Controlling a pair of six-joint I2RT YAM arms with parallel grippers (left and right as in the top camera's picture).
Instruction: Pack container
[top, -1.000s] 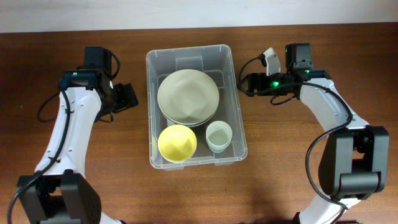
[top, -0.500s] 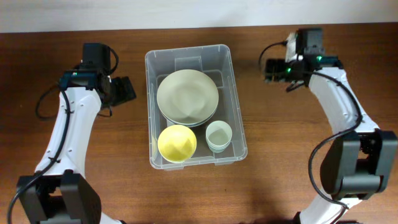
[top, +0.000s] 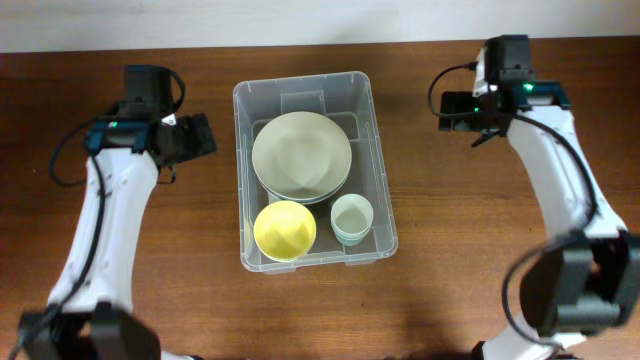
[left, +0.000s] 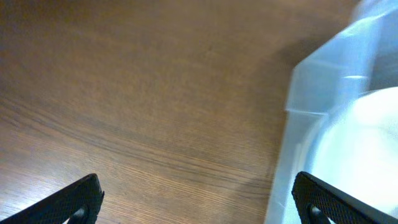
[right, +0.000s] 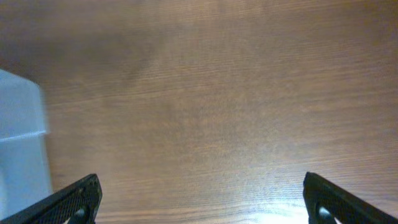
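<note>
The brown wooden surface (top: 450, 250) carries the clear plastic container (top: 300, 83) at its middle, between the two arms. Inside it, a stack of pale plates (top: 300, 155) fills the far end, with a yellow bowl (top: 285, 230) and a smaller whitish bowl (top: 351, 216) side by side at the near end. The left hand (top: 203, 137) and right hand (top: 448, 108) hover on either side of the container, fingers spread wide apart.

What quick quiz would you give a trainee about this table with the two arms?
1. True or false: the yellow bowl lies inside the container.
2. Biggest dish in the container: A yellow bowl, B pale plate, C fork?
3. Fill in: the left gripper and right gripper are both ___, holding nothing.
Key: 1 true; 2 B; 3 open.
</note>
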